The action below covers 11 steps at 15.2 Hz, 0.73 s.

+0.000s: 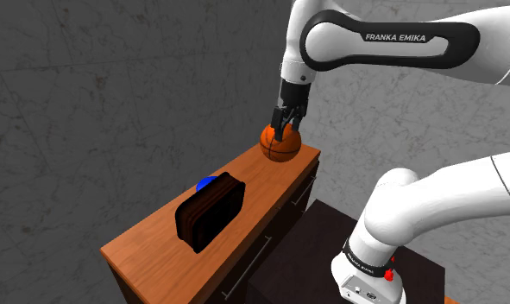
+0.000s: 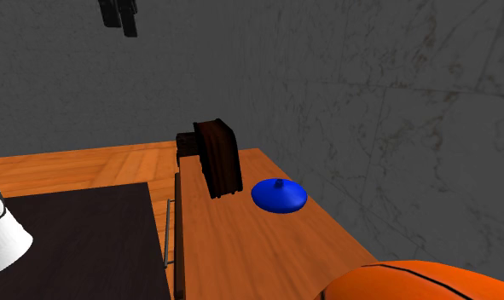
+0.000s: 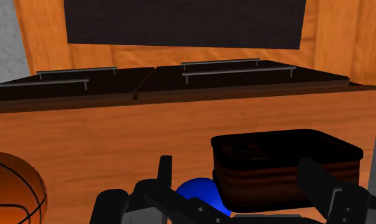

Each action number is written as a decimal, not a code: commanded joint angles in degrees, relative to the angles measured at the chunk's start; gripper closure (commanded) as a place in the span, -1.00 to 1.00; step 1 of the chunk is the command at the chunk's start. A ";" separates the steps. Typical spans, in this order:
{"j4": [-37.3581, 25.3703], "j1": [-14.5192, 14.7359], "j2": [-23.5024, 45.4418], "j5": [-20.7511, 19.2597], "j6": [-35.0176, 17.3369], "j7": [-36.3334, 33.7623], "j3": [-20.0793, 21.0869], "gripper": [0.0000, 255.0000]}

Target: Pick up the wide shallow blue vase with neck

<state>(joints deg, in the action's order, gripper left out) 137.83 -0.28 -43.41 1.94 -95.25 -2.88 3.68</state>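
Hovering high up on the robot's side of the wooden dresser top (image 1: 158, 235), gripper (image 1: 284, 128) has its fingers (image 3: 165, 173) spread apart, nothing clamped; in the wrist view the ball sits off to one side of them. Blue vase (image 2: 279, 195) is low and wide with a small neck, upright near the surface's wall-side long edge, just beside the dark brown case (image 2: 217, 158) standing on edge mid-surface. Vase is well apart from the gripper; ball sits at the end corner
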 commanded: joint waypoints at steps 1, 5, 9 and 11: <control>0.00 0.00 0.00 0.00 0.00 0.00 0.00 -1.00; 0.69 -0.33 7.01 0.50 -7.47 -0.89 0.51 -1.00; 0.07 -0.64 14.88 0.84 -14.49 -1.78 0.97 -1.00; -0.74 -0.80 19.06 0.94 -17.76 -2.23 1.19 -1.00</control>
<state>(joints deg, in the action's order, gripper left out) 137.16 -0.94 -25.85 2.87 -111.54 -5.08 4.92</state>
